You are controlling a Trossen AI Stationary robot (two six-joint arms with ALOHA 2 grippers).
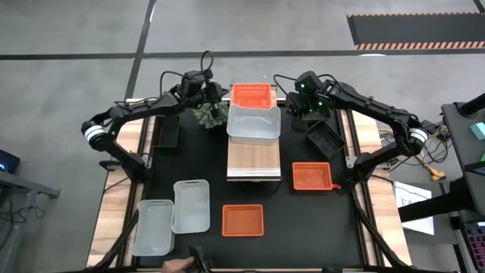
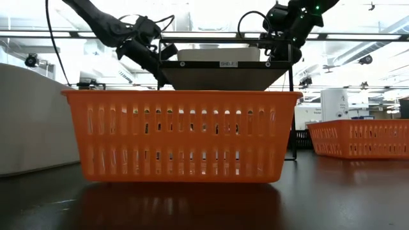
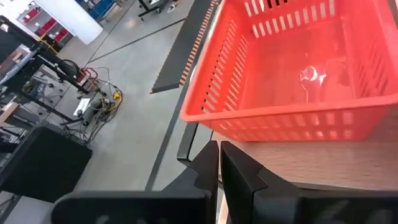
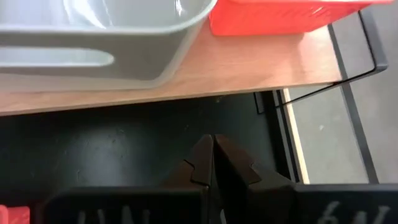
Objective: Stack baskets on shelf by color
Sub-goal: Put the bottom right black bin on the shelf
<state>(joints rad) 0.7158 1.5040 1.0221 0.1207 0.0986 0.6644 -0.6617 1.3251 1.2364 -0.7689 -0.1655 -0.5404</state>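
Partly hidden shelf [image 2: 220, 64] (behind orange basket [image 2: 182, 135]).

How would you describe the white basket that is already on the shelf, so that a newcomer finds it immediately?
Find the wood-topped shelf in the middle of the black table. Two baskets rest on it: a red-orange basket at the far end and the white basket right beside it. The other white baskets lie on the table's near left, so this is the only white one on wood.

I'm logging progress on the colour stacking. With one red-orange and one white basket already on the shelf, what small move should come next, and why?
Probably the right end effector, shut and empty beside the shelf, should swing toward the red-orange basket on the table nearby: it belongs on the red-orange basket on the shelf.
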